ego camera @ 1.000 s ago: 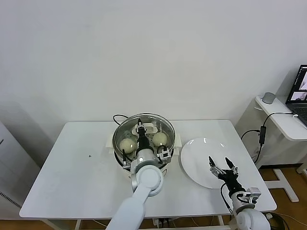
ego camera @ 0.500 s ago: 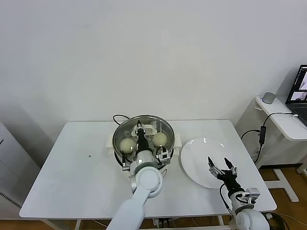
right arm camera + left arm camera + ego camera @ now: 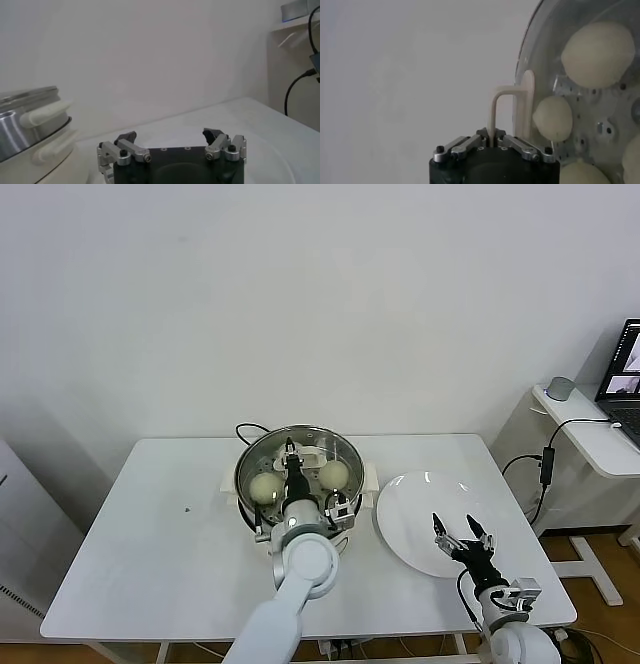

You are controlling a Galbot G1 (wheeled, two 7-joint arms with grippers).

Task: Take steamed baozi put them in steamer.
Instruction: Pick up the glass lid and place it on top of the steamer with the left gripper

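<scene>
The steamer (image 3: 243,492) stands at the table's middle back on its white base, and it also shows in the right wrist view (image 3: 25,125). A round glass lid (image 3: 320,446) lies over it. My left gripper (image 3: 289,462) is shut on the lid's white loop handle (image 3: 507,107), seen in the left wrist view (image 3: 491,137). Through the glass I see steamed baozi inside the basket: two in the head view (image 3: 264,486) (image 3: 333,474), several in the left wrist view (image 3: 597,47) (image 3: 552,118). My right gripper (image 3: 462,536) hangs open and empty over the white plate (image 3: 410,504).
The flat white plate (image 3: 270,165) to the right of the steamer holds nothing. A black cable (image 3: 245,429) runs behind the steamer. A side table with a laptop (image 3: 628,374) stands past the table's right edge.
My left arm has drawn slightly toward me, still gripping the lid handle. My right gripper has drifted a little toward the front edge, still open.
</scene>
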